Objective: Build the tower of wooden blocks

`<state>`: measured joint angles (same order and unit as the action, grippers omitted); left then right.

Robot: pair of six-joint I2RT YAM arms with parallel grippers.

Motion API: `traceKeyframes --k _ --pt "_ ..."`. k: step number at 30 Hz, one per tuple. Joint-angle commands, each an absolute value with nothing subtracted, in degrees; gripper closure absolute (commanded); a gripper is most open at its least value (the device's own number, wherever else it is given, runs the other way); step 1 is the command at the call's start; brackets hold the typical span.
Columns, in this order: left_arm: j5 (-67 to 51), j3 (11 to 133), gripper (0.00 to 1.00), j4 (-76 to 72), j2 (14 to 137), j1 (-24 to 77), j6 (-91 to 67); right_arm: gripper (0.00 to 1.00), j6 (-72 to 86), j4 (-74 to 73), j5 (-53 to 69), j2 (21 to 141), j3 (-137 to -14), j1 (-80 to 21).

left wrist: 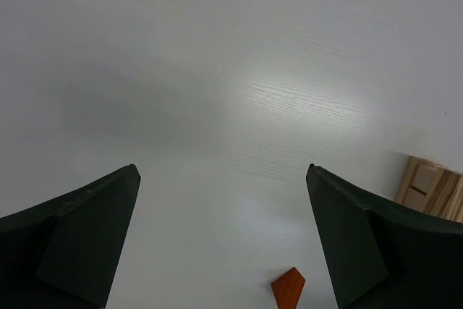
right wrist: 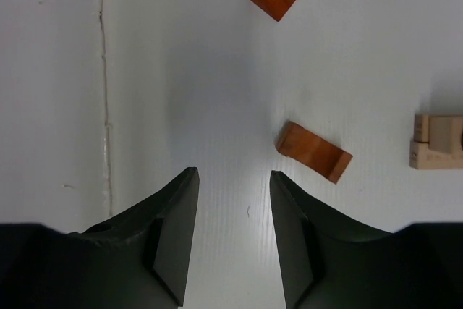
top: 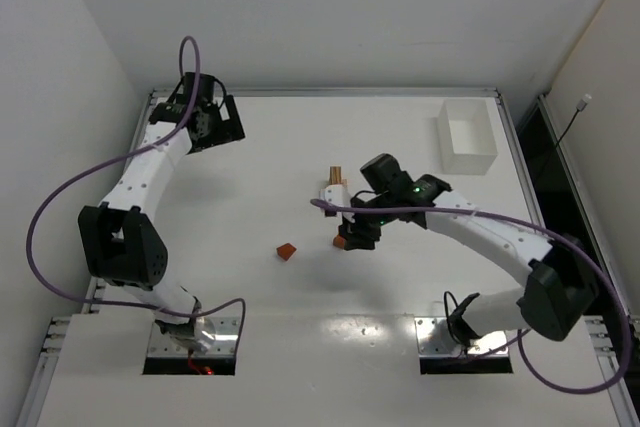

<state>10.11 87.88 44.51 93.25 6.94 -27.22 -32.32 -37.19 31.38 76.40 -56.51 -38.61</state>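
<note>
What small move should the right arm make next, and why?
Probably shift the right fingers sideways and forward to straddle the flat reddish-brown wooden block: it lies just outside their gap, and nothing is held between them.

No legible text, labels, numbers, signs

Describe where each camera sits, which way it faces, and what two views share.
Top external: fixed above and behind the robot, looking down on the table; left arm, left gripper, right arm, right gripper show.
Left wrist: near the far left corner, facing across the table; its open fingers frame the view.
Right wrist: mid-table, looking down; its parted fingers show.
Shared: both wrist views catch the wood block tower and a loose reddish-brown block.
</note>
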Motion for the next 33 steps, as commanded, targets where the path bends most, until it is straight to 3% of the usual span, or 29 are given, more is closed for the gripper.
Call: traceKeyframes --k 1,6,16,33 --pt "9.8 86.9 0.0 43.1 87.5 4.5 -27.3 0.6 -28.1 -28.5 29.6 81.1 -56.0 -42.0" --pt "9.8 83.2 0.0 43.1 85.6 4.5 -27.9 0.64 -18.9 -19.5 22.2 83.4 -51.4 -43.5" --pt "10.4 83.1 0.0 43.1 87.5 4.5 -27.2 0.62 -6.5 -9.9 12.1 87.8 -48.6 -43.5" --pt "10.4 86.4 0.0 43.1 91.6 4.5 -26.2 0.63 -9.5 -9.3 7.6 96.2 -52.3 -44.6"
